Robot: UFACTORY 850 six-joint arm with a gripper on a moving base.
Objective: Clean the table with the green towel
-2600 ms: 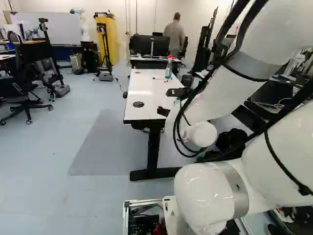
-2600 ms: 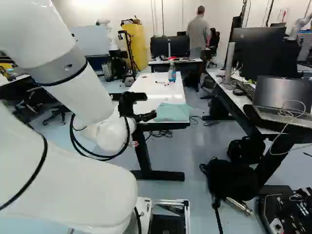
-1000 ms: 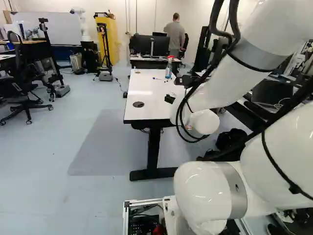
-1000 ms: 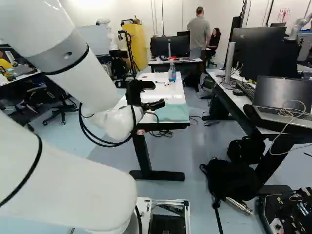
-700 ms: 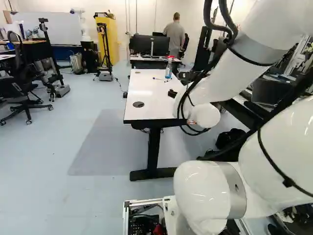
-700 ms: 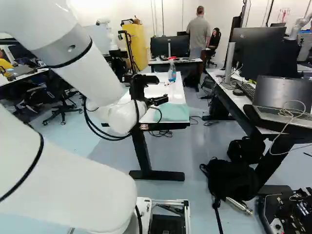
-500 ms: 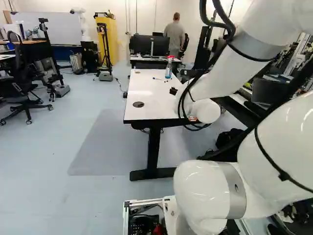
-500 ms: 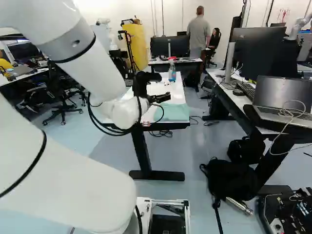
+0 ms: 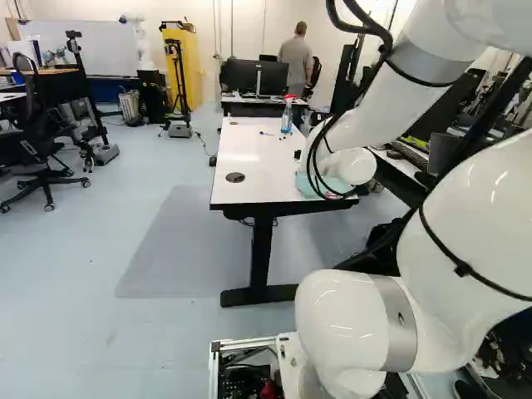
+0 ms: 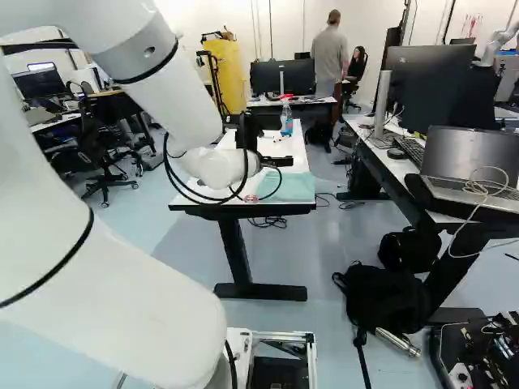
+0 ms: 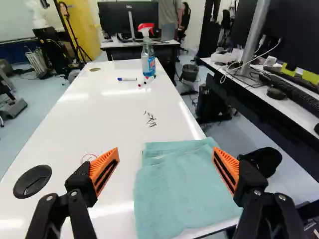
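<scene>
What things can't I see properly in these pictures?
Under the towel: wrist view, the towel covers it.
Little black marks: wrist view, too small to tell what they are.
Most of the gripper: left base view, behind the arm.

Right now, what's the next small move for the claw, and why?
I'd probably lower the claw toward the green towel. Its two fingers stand wide open, and the towel lies ungripped on the white table, mostly between them in the wrist view. Black marks farther along the tabletop look like wiping work, so getting hold of the towel likely comes first.
</scene>
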